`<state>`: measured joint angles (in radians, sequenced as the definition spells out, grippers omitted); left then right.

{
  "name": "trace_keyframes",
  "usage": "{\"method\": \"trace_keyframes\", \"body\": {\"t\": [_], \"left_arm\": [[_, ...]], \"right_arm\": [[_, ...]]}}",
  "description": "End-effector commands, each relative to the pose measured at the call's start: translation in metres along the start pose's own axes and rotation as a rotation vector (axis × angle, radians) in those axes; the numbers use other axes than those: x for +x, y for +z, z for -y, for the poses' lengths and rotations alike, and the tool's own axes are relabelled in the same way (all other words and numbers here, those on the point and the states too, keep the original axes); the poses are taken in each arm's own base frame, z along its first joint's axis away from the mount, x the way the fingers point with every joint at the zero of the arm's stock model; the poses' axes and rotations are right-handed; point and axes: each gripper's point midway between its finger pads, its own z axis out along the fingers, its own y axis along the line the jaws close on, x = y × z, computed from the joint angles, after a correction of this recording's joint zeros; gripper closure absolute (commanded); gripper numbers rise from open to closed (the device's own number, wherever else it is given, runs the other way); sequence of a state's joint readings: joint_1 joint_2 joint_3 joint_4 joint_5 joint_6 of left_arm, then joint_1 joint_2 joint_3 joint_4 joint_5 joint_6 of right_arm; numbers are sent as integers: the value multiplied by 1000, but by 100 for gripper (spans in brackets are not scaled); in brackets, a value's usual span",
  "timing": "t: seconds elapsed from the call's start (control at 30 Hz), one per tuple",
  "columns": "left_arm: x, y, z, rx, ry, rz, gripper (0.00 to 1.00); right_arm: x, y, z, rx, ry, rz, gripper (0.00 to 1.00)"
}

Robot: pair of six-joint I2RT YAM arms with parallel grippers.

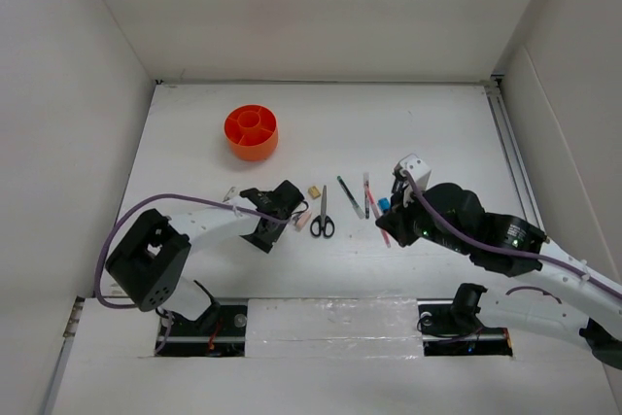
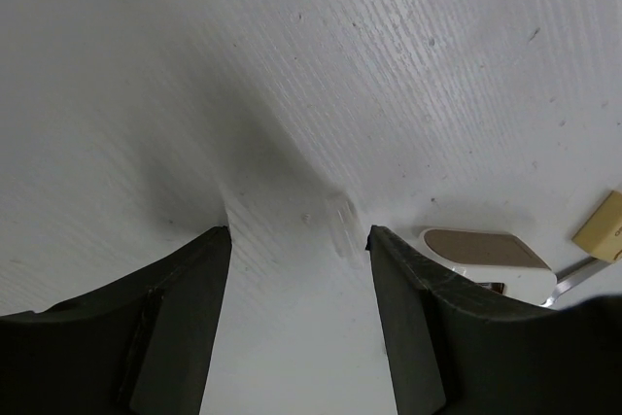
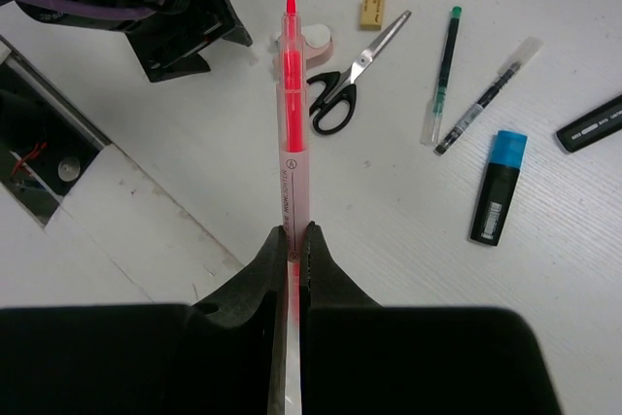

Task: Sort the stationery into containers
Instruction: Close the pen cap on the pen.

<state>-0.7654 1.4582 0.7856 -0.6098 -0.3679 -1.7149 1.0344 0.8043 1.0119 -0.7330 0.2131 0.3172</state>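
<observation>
My right gripper (image 3: 293,230) is shut on the thin pink pen (image 3: 293,133) and holds it above the table; the pen shows in the top view (image 1: 374,211), next to that gripper (image 1: 391,216). Below lie the black-handled scissors (image 3: 342,85), a tan eraser (image 3: 371,12), a pink and white eraser (image 3: 318,43), two slim pens (image 3: 445,65) (image 3: 486,96), a blue-capped marker (image 3: 499,187) and a black marker (image 3: 593,123). My left gripper (image 2: 299,232) is open and empty, low over bare table (image 1: 277,203), left of the erasers. The orange tub (image 1: 252,132) stands at the far left.
In the left wrist view an eraser with a tan face (image 2: 481,248) and the tan eraser (image 2: 604,225) lie just right of the right finger. White walls enclose the table (image 1: 428,123). A taped strip (image 1: 330,323) runs along the near edge between the arm bases.
</observation>
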Motion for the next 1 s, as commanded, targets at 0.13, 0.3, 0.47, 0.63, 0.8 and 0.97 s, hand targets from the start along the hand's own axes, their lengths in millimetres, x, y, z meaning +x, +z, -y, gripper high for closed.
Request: {"method": "trace_keyframes", "body": {"t": [0.13, 0.3, 0.47, 0.63, 0.8, 0.97], "left_arm": [[-7, 14, 0, -36, -38, 68, 45], [-4, 16, 4, -74, -22, 56, 45], [-4, 13, 2, -139, -8, 48, 45], [-1, 10, 3, -143, 0, 29, 47], [3, 8, 2, -161, 17, 2, 52], [10, 14, -2, -225, 63, -11, 52]], "right_arm": [[-7, -2, -8, -52, -3, 29, 100], [-5, 0, -10, -61, -13, 26, 100], [-7, -3, -10, -64, -11, 36, 100], [-9, -8, -9, -70, -7, 53, 100], [-11, -10, -9, -73, -5, 63, 100], [-13, -15, -9, -79, -2, 80, 100]]}}
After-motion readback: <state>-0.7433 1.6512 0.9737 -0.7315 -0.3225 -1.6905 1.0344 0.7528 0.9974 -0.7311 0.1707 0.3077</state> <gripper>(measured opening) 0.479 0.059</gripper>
